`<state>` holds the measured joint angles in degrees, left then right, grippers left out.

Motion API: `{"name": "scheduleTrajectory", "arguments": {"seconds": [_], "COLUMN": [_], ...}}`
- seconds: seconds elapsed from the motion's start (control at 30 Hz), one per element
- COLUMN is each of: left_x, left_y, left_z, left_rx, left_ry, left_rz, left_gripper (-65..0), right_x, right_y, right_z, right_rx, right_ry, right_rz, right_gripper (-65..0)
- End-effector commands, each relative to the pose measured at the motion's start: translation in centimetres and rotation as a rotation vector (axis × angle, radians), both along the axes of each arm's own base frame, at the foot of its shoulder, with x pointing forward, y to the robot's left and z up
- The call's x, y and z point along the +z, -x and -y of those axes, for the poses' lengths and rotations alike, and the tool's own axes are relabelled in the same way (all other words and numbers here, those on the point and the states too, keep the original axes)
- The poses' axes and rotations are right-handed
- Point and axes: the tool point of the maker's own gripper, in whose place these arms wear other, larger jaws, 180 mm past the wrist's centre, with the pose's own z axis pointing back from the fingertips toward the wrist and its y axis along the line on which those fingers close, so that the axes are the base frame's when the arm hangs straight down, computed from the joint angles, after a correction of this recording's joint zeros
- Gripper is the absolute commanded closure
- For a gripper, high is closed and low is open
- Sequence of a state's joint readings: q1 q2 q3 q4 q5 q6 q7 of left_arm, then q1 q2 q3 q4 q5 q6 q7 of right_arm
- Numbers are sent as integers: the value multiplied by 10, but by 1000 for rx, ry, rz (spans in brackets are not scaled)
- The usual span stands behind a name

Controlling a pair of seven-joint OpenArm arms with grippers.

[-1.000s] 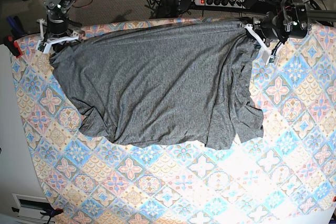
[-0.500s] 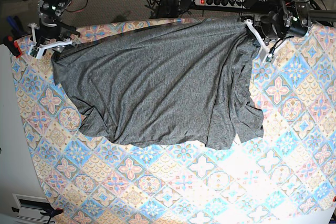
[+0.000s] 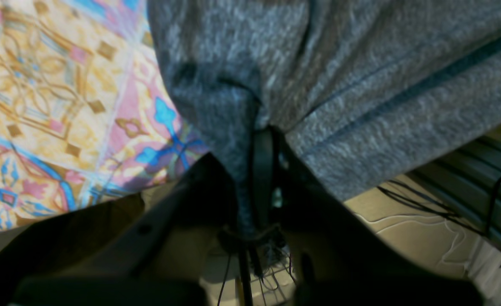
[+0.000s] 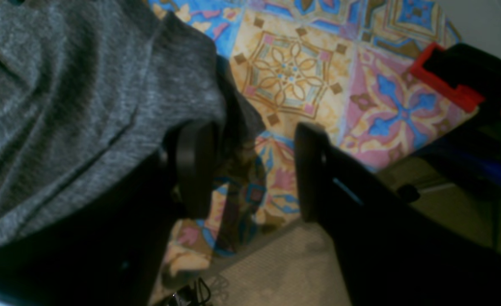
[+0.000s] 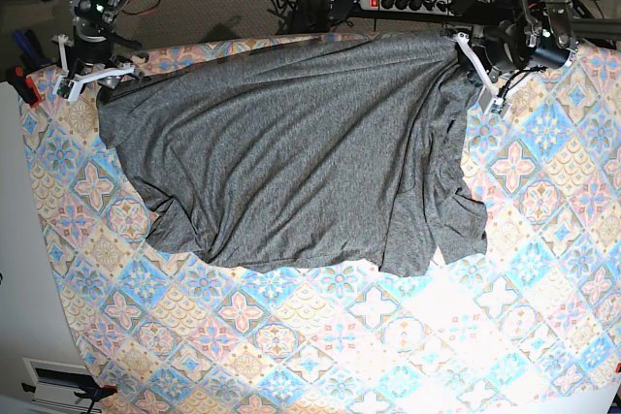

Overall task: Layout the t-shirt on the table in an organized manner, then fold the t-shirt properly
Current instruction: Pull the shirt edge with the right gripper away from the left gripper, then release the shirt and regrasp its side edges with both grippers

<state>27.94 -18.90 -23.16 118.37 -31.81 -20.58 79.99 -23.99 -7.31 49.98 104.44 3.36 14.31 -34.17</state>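
The t-shirt lies spread over the far half of the table, its near hem rumpled. At the shirt's far corner on our right, our right gripper has just let go: its jaws now stand apart beside the cloth. Our left gripper stays clamped on the t-shirt's opposite far corner. We judge the layout nearly done.

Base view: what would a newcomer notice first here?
The grey t-shirt dominates, spread over the far half of the patterned table, its right side bunched in folds. At its far corners sit the two arms: the left gripper is shut on the shirt's edge, while the right gripper stands open, with the cloth lying against one finger.
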Motion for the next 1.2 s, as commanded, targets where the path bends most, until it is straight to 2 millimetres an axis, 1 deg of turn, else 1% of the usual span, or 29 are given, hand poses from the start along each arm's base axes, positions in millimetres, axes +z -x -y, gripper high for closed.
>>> {"name": "scheduleTrajectory", "arguments": {"seconds": [0.0,0.17,0.3,0.37,0.47,0.5,0.53,0.7,0.77,0.9,0.97,1.0,1.07,1.1,1.17], "left_x": [6,7,9,10,10,10,9,11,10,5,3,3,3,6,9], "left_y": [-7,-10,-11,-11,-10,-9,-9,-12,-12,-11,-10,-10,-12,-18,-27], "left_z": [-6,-7,-11,-13,-13,-13,-14,-14,-11,8,15,18,17,17,15], "left_rx": [3,12,107,115,124,131,132,128,117,35,-2,-7,-2,-2,12], "left_ry": [-25,-22,2,2,5,6,0,3,9,23,27,32,31,31,31], "left_rz": [24,33,57,61,60,57,56,63,64,40,29,26,31,46,69], "left_gripper": [0,0,0,-3,-170,-195,-199,-168,-164,-160,-128,-99,-19,0,0], "right_x": [15,15,14,14,14,14,14,14,14,15,15,15,15,15,14], "right_y": [-6,-6,-5,-6,-6,-6,-6,-6,-7,-8,-8,-8,-9,-9,-11], "right_z": [8,8,8,7,7,7,7,6,6,6,6,6,6,5,2], "right_rx": [-3,-3,-3,0,0,0,0,3,3,3,3,3,3,4,13], "right_ry": [37,37,38,37,37,37,37,36,36,36,36,36,36,35,31], "right_rz": [45,45,43,43,43,43,43,43,45,48,48,48,49,50,51], "right_gripper": [-287,-288,-289,-289,-289,-289,-289,-289,-289,-289,-289,-289,-289,-289,-289]}}
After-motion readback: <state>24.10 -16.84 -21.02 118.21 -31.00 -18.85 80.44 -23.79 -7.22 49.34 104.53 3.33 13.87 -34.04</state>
